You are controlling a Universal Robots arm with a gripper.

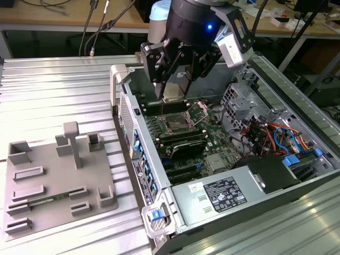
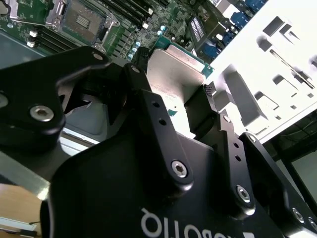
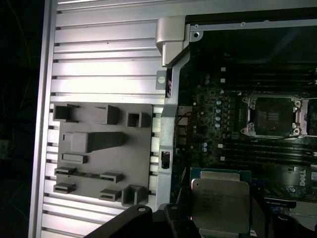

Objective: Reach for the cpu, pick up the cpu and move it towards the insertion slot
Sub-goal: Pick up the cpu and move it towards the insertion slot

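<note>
Item: my pincer (image 1: 172, 87). In the exterior view it hangs above the far end of the open computer case (image 1: 297, 114), black fingers pointing down. It is closed on the cpu (image 1: 173, 91), which sits clamped between the fingers with its pale metal top facing out.

Item: cpu, second wrist view. The silvery plate (image 2: 173, 79) stands between my two black fingers (image 2: 148, 106), held by its opposite edges, a green rim showing along its far side. In the first wrist view the same chip (image 3: 221, 201) shows its pale top and green rim, clear of the board below.

Item: insertion slot (image 1: 176, 126). Square socket with dark centre and shiny frame, set in the green motherboard (image 1: 212, 141) inside the case. In the exterior view it lies below the cpu and nearer the camera, well apart from it; the chip is in the air, not seated. The socket (image 3: 273, 116) also appears in the first wrist view, with black memory slots (image 3: 247, 151) running beside it, and in the second wrist view (image 2: 84, 22).

Item: grey plastic tray (image 1: 58, 178). Rests on the ribbed metal bench (image 1: 53, 95) at the exterior view's left, beside the case, with upright posts and rectangular recesses. A thin green memory stick (image 1: 40, 201) lies in one recess.

Item: bundled red, blue and orange cables (image 1: 276, 139), inside the case at the exterior view's right.
</note>
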